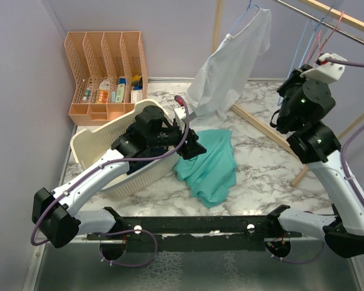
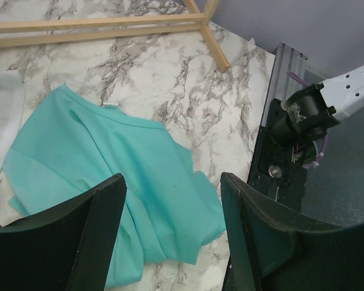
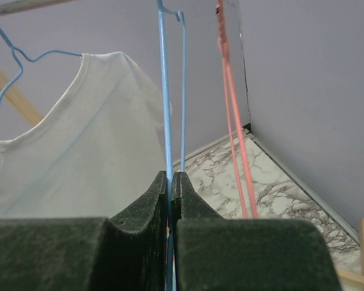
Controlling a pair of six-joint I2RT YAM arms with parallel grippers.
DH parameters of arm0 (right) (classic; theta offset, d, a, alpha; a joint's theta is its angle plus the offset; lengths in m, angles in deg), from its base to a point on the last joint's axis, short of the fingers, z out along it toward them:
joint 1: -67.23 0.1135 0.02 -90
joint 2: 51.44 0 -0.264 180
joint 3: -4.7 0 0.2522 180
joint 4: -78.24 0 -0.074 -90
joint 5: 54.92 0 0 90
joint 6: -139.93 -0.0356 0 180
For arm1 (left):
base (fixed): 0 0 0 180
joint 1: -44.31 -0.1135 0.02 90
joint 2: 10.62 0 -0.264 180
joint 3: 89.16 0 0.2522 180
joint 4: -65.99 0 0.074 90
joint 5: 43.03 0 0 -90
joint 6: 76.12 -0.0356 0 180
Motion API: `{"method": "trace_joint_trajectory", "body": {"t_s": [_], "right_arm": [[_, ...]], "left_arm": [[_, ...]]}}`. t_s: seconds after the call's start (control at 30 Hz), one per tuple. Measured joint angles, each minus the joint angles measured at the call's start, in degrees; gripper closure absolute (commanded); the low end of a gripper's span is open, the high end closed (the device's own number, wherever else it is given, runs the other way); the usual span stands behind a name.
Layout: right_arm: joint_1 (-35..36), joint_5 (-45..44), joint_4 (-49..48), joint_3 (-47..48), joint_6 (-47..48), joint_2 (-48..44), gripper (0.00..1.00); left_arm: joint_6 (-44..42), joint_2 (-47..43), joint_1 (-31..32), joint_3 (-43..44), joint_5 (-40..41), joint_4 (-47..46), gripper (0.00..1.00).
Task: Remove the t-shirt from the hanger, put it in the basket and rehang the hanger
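A teal t-shirt lies crumpled on the marble table, off any hanger. My left gripper hovers open well above its near edge, with nothing between the fingers. A white t-shirt hangs on a blue wire hanger from the rail at the back. My right gripper is raised near the rail and shut on the wire of a bare blue hanger.
A bare pink hanger hangs right of the gripped one. A white basket lies tipped under the left arm. An orange organizer stands at the back left. The wooden rack's foot crosses the table.
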Motion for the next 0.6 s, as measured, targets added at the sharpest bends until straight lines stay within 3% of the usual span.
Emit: {"method": "trace_joint_trajectory", "body": {"t_s": [0.37,0.4,0.5,0.6], "right_arm": [[0.00,-0.83,1.11,0.98,0.00,8.04,0.97],[0.00,-0.81,1.11,0.98,-0.17,7.89,0.91],[0.00,-0.61,1.60,0.98,-1.05,7.43,0.56],[0.00,0.72,2.54,0.79,-1.33,6.43,0.41]], "left_arm": [[-0.07,0.07,0.00,0.00,-0.57,0.15,0.34],[-0.09,0.07,0.00,0.00,-0.66,0.22,0.34],[-0.35,0.42,0.00,0.00,-1.09,0.46,0.34],[-0.72,1.42,0.00,0.00,-1.40,1.14,0.34]]}}
